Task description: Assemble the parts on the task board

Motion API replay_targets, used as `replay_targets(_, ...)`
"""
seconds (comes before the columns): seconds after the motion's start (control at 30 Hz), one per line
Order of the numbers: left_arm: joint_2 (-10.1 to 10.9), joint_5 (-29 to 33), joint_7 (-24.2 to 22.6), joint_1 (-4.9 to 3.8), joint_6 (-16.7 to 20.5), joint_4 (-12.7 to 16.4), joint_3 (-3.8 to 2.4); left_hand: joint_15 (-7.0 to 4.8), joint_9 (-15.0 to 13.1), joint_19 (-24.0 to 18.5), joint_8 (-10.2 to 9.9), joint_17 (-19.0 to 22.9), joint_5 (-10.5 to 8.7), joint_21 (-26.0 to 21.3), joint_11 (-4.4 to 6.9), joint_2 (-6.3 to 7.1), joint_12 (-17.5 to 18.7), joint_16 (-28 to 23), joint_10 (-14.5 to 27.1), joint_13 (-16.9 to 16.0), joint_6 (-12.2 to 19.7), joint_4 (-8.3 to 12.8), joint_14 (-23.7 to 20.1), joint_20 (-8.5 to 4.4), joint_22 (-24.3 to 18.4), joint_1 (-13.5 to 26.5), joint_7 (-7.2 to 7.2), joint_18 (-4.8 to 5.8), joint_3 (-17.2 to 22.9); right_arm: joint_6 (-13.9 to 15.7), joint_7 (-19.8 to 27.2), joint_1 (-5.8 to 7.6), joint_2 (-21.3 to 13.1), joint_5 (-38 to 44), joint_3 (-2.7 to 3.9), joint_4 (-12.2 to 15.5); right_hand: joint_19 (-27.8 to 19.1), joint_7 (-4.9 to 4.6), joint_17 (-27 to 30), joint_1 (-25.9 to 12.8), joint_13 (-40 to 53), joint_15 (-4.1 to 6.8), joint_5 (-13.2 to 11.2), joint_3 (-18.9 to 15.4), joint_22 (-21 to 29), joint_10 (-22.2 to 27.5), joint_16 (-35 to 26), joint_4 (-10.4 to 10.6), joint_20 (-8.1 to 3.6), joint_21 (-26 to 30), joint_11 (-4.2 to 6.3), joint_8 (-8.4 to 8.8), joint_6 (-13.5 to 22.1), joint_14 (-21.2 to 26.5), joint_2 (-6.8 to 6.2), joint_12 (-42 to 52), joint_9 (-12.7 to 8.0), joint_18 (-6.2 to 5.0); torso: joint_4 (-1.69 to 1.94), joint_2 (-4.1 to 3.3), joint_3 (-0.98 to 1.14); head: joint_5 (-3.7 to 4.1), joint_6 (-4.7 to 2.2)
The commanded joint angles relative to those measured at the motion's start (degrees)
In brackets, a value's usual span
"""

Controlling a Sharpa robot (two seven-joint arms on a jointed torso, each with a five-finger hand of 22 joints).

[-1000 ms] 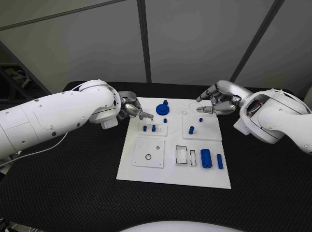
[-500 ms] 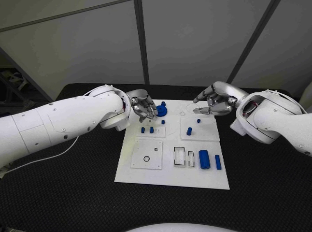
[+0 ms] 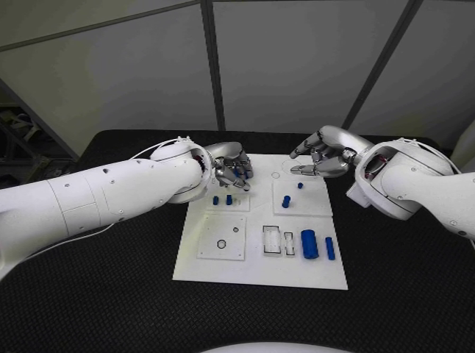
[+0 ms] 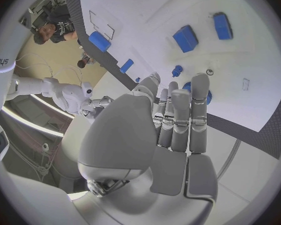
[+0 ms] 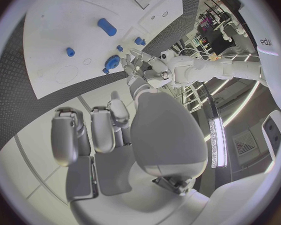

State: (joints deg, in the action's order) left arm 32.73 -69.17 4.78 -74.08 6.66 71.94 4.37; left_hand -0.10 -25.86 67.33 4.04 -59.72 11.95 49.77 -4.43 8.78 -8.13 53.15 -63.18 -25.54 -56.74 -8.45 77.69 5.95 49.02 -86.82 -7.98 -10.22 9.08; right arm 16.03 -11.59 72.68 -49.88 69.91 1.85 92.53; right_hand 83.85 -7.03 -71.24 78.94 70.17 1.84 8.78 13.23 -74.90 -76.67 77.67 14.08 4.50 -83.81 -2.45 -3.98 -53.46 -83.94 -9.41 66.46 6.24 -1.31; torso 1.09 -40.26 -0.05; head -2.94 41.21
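a white task board (image 3: 261,273) lies in the middle of a black desk (image 3: 407,294). the left robot hand (image 3: 230,167) reaches over the board's far left corner, its fingers curled down around a blue round part (image 5: 112,63); whether it actually grips the part cannot be told. the right robot hand (image 3: 320,156) hovers above the far right edge, fingers curled loosely and apart, holding nothing. the parts look like small, rigid, light plastic pieces, probably smooth and a little slippery, so a fingertip pinch across the sides seems best. two small blue pegs (image 3: 222,199) stand just beside the left robot hand and could be knocked. a short blue peg (image 3: 287,201) stands mid-board, and a fat blue cylinder (image 3: 309,240) and a thin blue bar (image 3: 329,248) lie nearer the robot, close side by side.
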Motion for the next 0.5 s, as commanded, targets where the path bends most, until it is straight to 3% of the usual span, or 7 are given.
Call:
replay_targets(0.03,-0.7,-7.7,-1.5,-0.05,0.9,-0.8,0.11,-0.23,1.4,2.7,-0.1,-2.2,-0.18,4.1,0.08,0.33,0.1,3.6,0.3,1.8,-0.3,0.0,1.8,-0.19,3.9,0.1,0.27,1.59,-0.6,0.6,0.6,0.1,0.1,0.2,0.03,0.1,0.5,-0.13,0.1,0.2,-0.1,0.25,0.3,0.1,-5.9,0.1,-0.2,0.2,-0.18,0.2,0.18,0.24,-0.4,-1.9,0.24,-0.2,0.0,-0.95,0.01,0.0,0.01,0.15,-0.01)
replay_targets(0.23,-2.2,-11.2,0.4,-0.03,-0.7,-2.1,0.27,-0.78,3.7,8.7,0.1,-7.3,0.73,14.0,0.43,-0.2,-0.4,11.2,-0.1,4.9,-1.0,0.3,5.8,-0.69,13.5,0.1,0.63,3.55,-0.7,0.5,0.6,0.1,0.2,0.2,0.03,0.1,0.5,-0.13,0.1,0.2,-0.1,0.25,0.3,0.1,-5.9,0.1,-0.2,0.2,-0.18,0.2,0.18,0.24,-0.4,-1.9,0.24,-0.2,0.0,-0.95,0.03,-0.04,0.03,0.16,0.07)
replay_targets(0.5,-3.5,-13.1,2.2,0.01,-1.7,-3.8,0.34,-1.29,5.4,11.3,0.3,-9.5,1.48,18.9,0.6,-0.64,-0.9,14.6,-0.1,7.3,-1.4,0.7,7.5,-1.16,18.3,-0.2,0.83,4.52,-0.5,0.5,0.7,0.1,0.3,0.2,0.03,0.0,0.6,-0.13,0.0,0.2,0.0,0.25,0.4,0.1,-6.0,0.0,-0.2,0.2,-0.18,0.2,0.19,0.23,-0.4,-1.9,0.3,-0.1,0.0,-0.93,0.05,0.04,0.01,0.19,0.25)
